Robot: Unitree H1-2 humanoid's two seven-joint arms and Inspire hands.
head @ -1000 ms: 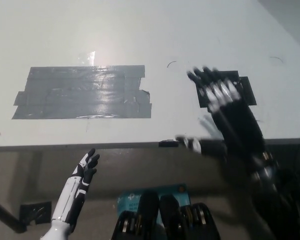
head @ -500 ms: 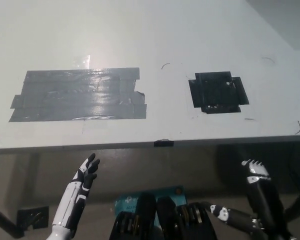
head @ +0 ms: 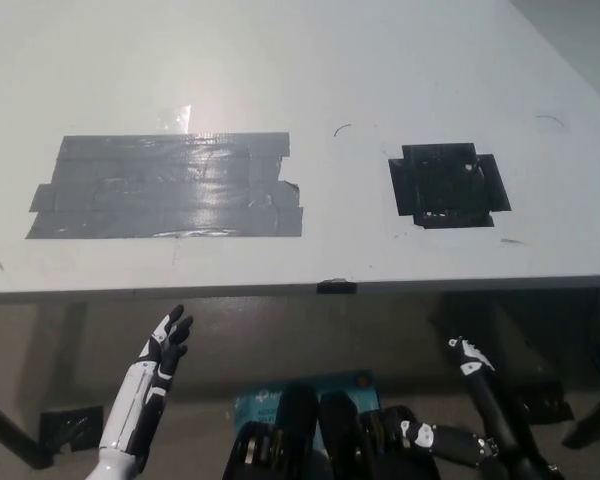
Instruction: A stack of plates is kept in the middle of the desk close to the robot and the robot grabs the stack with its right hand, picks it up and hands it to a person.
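No stack of plates shows anywhere on the white desk [head: 310, 60]. My black right hand [head: 475, 405] hangs below the desk's front edge at the lower right, fingers spread and holding nothing. My white left hand [head: 158, 360] rests below the desk edge at the lower left, fingers apart and empty. No person is in view.
A wide patch of grey tape [head: 165, 185] lies on the desk's left half. A square of black tape [head: 447, 185] sits on the right half. A small black tab [head: 337, 287] marks the front edge. A blue item [head: 305, 393] lies on the floor below.
My right hand has dropped from over the black tape square to below the desk's front edge. The left hand has stayed put. The camera shifted slightly.
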